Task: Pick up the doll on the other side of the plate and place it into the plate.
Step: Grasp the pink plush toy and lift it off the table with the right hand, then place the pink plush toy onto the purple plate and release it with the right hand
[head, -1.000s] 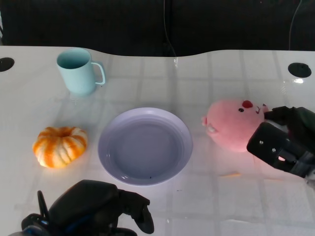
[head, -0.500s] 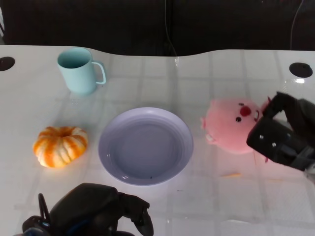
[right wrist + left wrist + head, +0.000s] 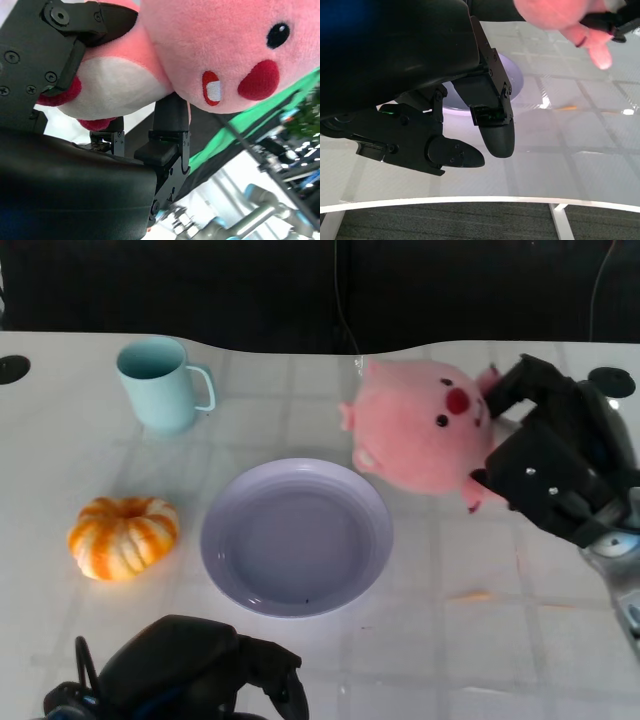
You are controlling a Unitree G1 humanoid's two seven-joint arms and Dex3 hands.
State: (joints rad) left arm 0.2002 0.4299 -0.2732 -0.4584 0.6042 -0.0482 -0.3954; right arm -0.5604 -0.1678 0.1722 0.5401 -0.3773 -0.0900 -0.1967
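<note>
My right hand (image 3: 560, 460) grips a pink plush pig doll (image 3: 420, 425) and holds it in the air, just beyond the plate's far right rim. The lavender plate (image 3: 296, 537) lies empty at the middle of the table. In the right wrist view the doll (image 3: 215, 50) fills the picture, with black fingers (image 3: 170, 125) clamped around its body. My left hand (image 3: 190, 670) rests low at the near edge, fingers curled in and holding nothing; the left wrist view shows those fingers (image 3: 492, 122), the plate's edge (image 3: 517, 82) and the doll (image 3: 560, 15) above.
A teal mug (image 3: 160, 383) stands at the far left. An orange striped pumpkin (image 3: 122, 535) lies left of the plate. The dark table cut-out (image 3: 330, 300) runs along the back, with round holes (image 3: 610, 381) at the far corners.
My right hand has lifted the doll off the table at the right and carried it up and leftward, toward the plate. The left hand stays put.
</note>
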